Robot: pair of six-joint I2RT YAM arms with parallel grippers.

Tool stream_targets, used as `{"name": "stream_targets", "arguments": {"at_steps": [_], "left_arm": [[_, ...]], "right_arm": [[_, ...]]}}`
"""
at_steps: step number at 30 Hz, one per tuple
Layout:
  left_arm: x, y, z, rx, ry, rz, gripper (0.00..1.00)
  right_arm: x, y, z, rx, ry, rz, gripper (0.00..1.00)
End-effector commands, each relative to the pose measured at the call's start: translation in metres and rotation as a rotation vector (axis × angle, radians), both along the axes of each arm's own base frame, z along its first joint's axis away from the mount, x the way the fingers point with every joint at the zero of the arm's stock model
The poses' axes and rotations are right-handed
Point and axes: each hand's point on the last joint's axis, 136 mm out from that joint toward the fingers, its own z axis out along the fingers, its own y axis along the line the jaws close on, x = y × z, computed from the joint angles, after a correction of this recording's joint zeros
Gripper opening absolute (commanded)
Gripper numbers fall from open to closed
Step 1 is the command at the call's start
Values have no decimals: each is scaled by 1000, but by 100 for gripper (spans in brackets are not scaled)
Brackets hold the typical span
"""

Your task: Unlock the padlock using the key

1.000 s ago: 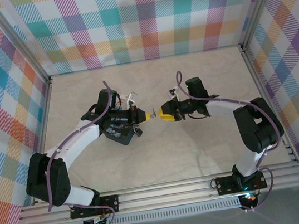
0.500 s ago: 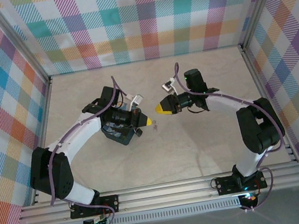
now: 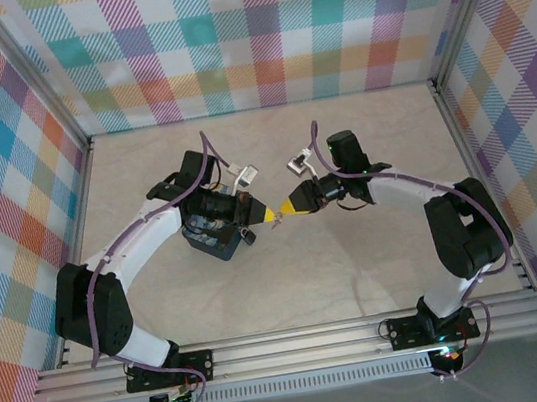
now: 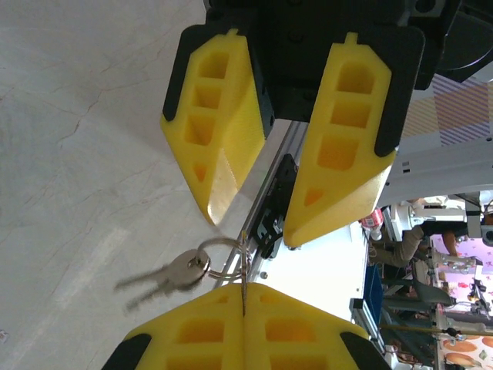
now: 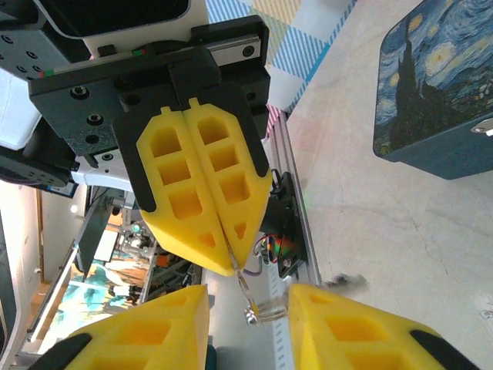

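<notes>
My left gripper [image 3: 269,216] is shut on the key [image 4: 244,271], which sticks out edge-on from its fingertips [image 4: 243,308]. A ring [image 4: 226,258] with spare keys [image 4: 166,279] dangles from it. My right gripper [image 3: 288,208] faces it tip to tip and is open. Its fingers [image 5: 146,331] stand on either side of the key [image 5: 245,281] and ring [image 5: 268,311] without touching them. A small dark thing [image 3: 245,233] at the corner of the blue tin [image 3: 212,240] is the padlock.
The starry-night tin [image 5: 435,92] sits on the marble table [image 3: 290,279], partly under my left arm. Checked cloth walls and an aluminium frame [image 3: 300,343] close in the workspace.
The right gripper rose and moved slightly to the left, then returned to the left gripper's tip with its jaws narrower. The left gripper stayed shut on the key and shifted slightly.
</notes>
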Motion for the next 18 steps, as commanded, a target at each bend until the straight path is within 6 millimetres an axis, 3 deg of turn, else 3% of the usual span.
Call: {"name": "stream_targets", "arguments": {"at_steps": [1, 18], "left_arm": [[-3, -3, 8, -28, -8, -29, 0], [1, -1, 6, -39, -4, -3, 0]], "right_arm": [[-15, 1, 12, 46, -44, 58, 30], [-25, 4, 8, 46, -41, 81, 13]]}}
